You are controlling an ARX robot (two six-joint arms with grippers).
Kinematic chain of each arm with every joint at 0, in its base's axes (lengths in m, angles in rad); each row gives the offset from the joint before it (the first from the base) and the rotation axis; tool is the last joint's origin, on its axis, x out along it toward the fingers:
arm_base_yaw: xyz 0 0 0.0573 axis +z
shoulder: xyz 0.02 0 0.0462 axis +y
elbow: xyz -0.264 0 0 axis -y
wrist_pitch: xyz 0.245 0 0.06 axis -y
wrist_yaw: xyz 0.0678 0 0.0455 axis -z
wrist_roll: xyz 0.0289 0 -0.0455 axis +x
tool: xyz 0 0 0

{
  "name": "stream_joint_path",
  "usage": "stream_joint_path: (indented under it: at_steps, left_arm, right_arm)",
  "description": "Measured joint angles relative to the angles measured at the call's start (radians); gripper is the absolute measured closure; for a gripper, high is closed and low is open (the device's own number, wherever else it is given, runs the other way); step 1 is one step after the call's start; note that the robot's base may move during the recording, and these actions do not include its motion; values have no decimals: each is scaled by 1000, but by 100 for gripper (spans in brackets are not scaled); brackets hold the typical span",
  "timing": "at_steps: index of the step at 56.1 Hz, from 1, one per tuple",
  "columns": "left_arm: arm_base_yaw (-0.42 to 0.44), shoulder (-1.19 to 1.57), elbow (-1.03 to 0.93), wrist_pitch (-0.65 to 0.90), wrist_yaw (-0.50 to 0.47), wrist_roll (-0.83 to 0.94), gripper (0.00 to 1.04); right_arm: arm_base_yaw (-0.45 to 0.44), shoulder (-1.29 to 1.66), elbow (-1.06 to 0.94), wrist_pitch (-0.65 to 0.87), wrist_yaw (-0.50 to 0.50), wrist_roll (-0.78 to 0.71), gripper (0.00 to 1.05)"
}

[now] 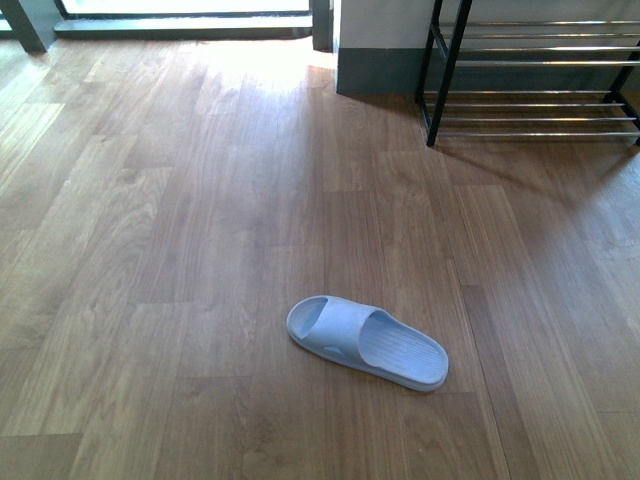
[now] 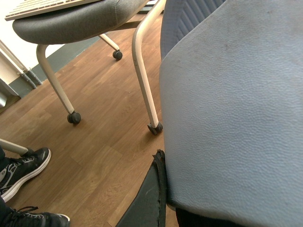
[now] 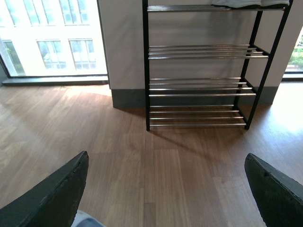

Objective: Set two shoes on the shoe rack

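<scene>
A pale blue slide sandal (image 1: 365,342) lies flat on the wood floor in the front view, toe towards the left. The shoe rack (image 1: 540,80), with a black frame and silver rods, stands at the far right against the wall. Neither arm shows in the front view. My left gripper (image 2: 199,189) is shut on another pale blue slide sandal (image 2: 232,118), which fills the left wrist view and hides one finger; the other black finger (image 2: 149,198) lies against its edge. My right gripper (image 3: 165,198) is open and empty, facing the rack (image 3: 203,85). A blue sliver of the sandal on the floor (image 3: 87,220) shows by one finger.
An office chair with castors (image 2: 154,127) and a person's black sneakers (image 2: 21,168) show in the left wrist view. Something pale (image 3: 248,4) lies on the rack's top shelf, cut off by the frame edge. Windows (image 3: 47,38) and a grey skirting (image 1: 375,70) line the far wall.
</scene>
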Motion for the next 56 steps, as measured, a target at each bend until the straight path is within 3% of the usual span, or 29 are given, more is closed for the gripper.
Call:
stream_joint_path:
  at_steps: [23, 25, 30, 31, 34, 39, 42, 56]
  left_arm:
    - [0, -1, 0, 0, 0, -3, 103]
    - [0, -1, 0, 0, 0, -3, 103]
    - [0, 0, 0, 0, 3, -3, 103]
    - [0, 0, 0, 0, 3, -3, 103]
    - [0, 0, 0, 0, 3, -3, 103]
    - [0, 0, 0, 0, 0, -3, 103]
    - [0, 0, 0, 0, 1, -3, 103]
    - [0, 0, 0, 0, 1, -3, 103]
  right_arm:
    - [0, -1, 0, 0, 2, 0, 9]
    - [-11, 10, 4, -10, -39, -6, 9]
    - [-114, 130, 26, -31, -323, -26, 9]
    - [-133, 195, 27, 0, -381, -40, 9]
    - [-132, 293, 27, 63, -405, -57, 9]
    - [-42, 612, 41, 304, -318, -125, 9]
    - [51, 914, 67, 528, -229, -200, 9]
    - [261, 1842, 282, 969, -164, -273, 9]
